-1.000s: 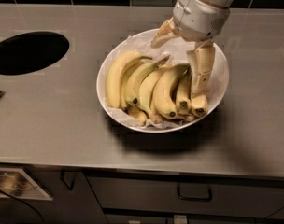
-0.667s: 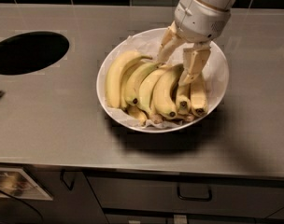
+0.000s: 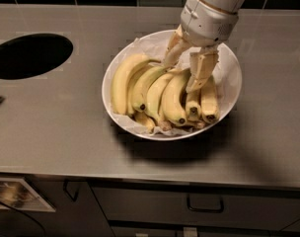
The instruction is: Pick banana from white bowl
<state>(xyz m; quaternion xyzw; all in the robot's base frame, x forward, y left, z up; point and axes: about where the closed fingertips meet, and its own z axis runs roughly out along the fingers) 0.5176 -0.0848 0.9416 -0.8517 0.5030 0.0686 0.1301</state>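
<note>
The end effector (image 3: 180,76) hangs inside the wide glossy white paper-lined bowl (image 3: 228,90), fingers spread apart over the banana stems. The long curved yellow banana with a greenish stem and black-dotted tip (image 3: 139,90) lies ungripped among other yellow bananas (image 3: 199,105), left of the fingers. The bowl sits on a grey metal surface (image 3: 56,122).

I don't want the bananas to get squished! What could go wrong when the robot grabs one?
The gripper hangs open inside the crowded white bowl, so it might pinch the stubby banana along with the long curved banana. Lifting could also drag the crinkled paper out.
</note>
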